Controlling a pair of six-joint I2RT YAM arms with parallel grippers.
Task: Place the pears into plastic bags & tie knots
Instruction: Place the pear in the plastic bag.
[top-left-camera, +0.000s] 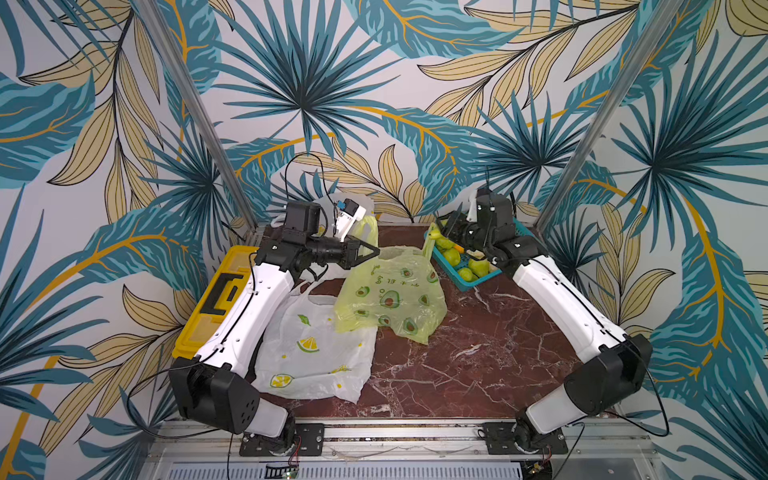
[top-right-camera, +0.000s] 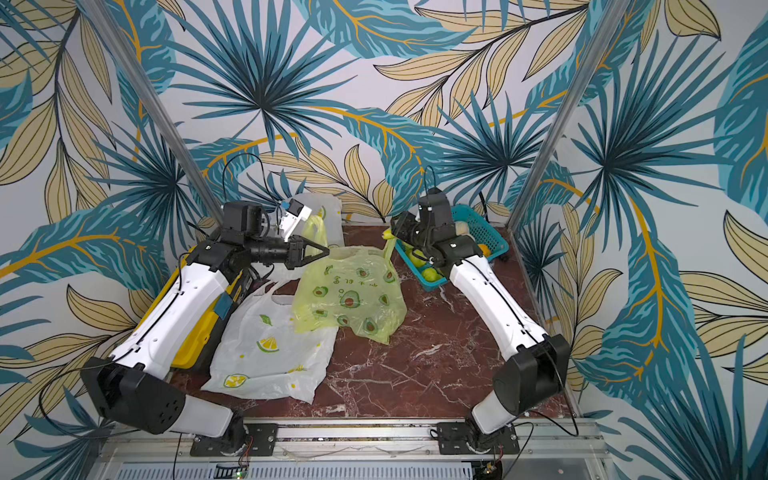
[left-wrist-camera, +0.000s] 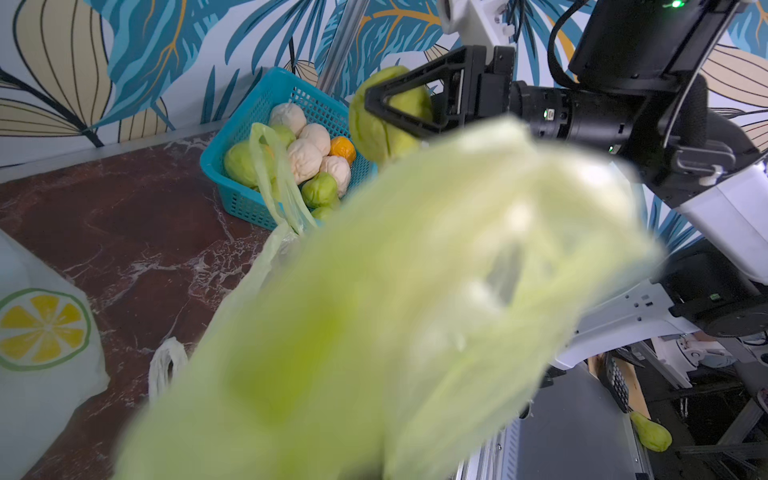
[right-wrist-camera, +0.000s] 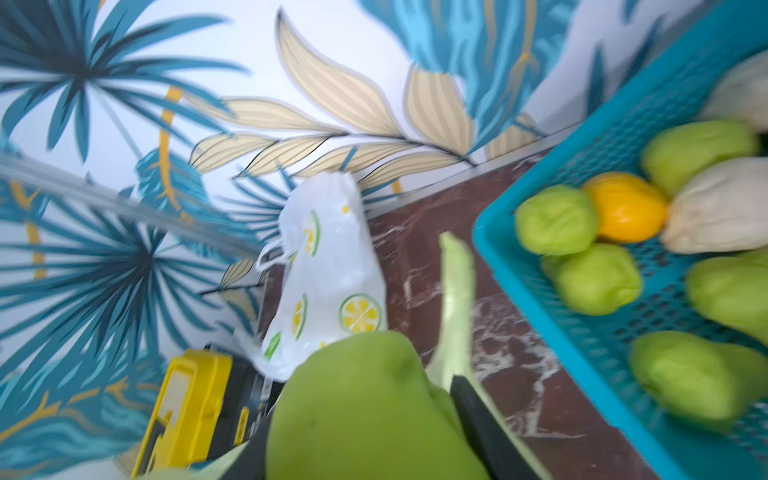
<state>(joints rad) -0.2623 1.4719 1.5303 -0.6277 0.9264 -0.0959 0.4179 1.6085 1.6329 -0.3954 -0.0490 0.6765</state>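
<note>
The right tool (left-wrist-camera: 376, 102) grips a green pear (left-wrist-camera: 372, 139), with a black finger pressed to each side of the fruit. It holds the pear in the air over the corner of the teal basket (top-left-camera: 469, 284) nearest the middle of the counter (top-left-camera: 478, 365). The pear is just beside an upright handle (top-left-camera: 428, 245) of the green bag (top-left-camera: 386, 299).

The left tool (top-left-camera: 374, 252) is closed, with its tip at the raised rim of the green bag on the side away from the basket. Blurred green plastic fills the left wrist view from very close, so the tool seems to be pinching the bag's edge. The rest of the bag, printed with avocados, hangs spread out in the air between the two arms.

The other pears (left-wrist-camera: 305, 160) sit in the basket at the counter's back right corner. Several are green, several are cream, and one orange one (left-wrist-camera: 343, 149) shows among them.

A white bag (top-left-camera: 311, 353) with lemon-slice prints lies flat on the counter beside the left arm, and the green bag hangs over its far edge. A second white bag (right-wrist-camera: 332, 270) stands against the back wall behind the left tool. A yellow case (top-left-camera: 216, 299) lies along the counter's left edge, partly under the left arm.
</note>
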